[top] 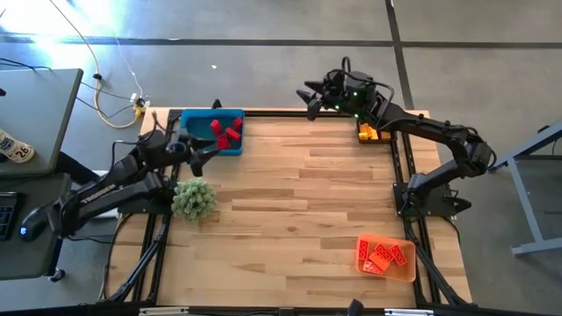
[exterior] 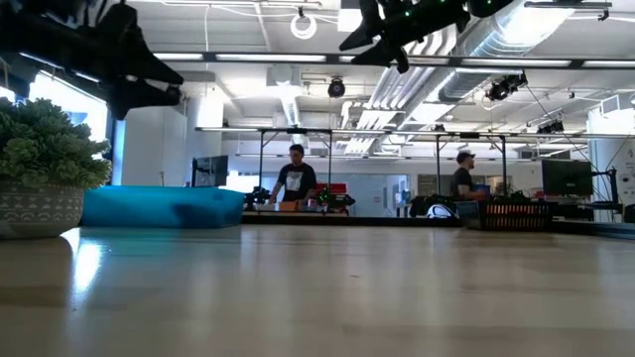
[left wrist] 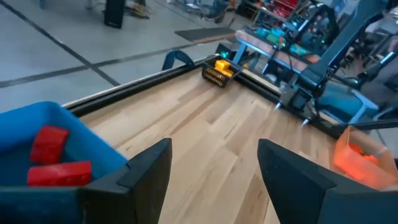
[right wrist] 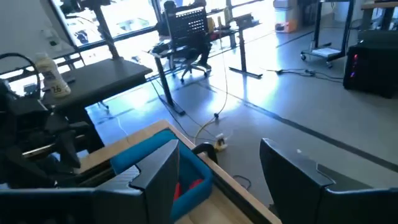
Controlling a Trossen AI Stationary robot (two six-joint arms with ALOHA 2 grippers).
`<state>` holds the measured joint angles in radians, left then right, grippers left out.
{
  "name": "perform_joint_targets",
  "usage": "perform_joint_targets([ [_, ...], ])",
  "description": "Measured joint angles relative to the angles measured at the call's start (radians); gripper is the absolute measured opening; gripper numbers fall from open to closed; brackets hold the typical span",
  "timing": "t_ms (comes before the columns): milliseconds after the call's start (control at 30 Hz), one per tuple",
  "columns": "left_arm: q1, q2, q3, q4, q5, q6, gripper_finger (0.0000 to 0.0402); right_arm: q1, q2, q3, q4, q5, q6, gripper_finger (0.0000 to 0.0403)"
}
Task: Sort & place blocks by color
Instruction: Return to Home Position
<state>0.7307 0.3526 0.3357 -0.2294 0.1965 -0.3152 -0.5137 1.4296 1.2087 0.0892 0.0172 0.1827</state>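
A blue tray (top: 215, 132) at the far left holds several red blocks (top: 226, 132). An orange tray (top: 385, 256) at the near right holds orange blocks (top: 379, 254). Yellow blocks (top: 367, 133) sit at the far right edge, partly under my right arm. My left gripper (top: 209, 154) stands open in the air beside the blue tray's near side, nothing between its fingers (left wrist: 149, 168). My right gripper (top: 307, 100) hangs open, high over the table's far edge, pointing toward the blue tray (right wrist: 168, 168), and holds nothing.
A green spiky plant ball in a pot (top: 193, 198) stands at the left edge just near of my left gripper. Bare wood (top: 299, 193) fills the table's middle. A black frame rail (top: 290, 112) runs along the far edge. People stand in the room beyond.
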Motion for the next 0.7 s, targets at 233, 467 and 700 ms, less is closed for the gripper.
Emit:
perform_joint_targets([
  [233,0.000,-0.208,-0.021,-0.146,-0.029,-0.039,0.0227,-0.011,-0.001,0.000,-0.002,-0.009,0.009,0.0210],
  [467,0.000,-0.348,-0.018,-0.211,-0.207,-0.100,0.0227,-0.023,-0.081,0.000,-0.086,-0.006,-0.044,0.0210],
  [700,-0.020,-0.349,-0.029,-0.228,-0.329,-0.066,0.0227,-0.044,-0.219,0.001,-0.307,0.000,-0.077,0.0210],
])
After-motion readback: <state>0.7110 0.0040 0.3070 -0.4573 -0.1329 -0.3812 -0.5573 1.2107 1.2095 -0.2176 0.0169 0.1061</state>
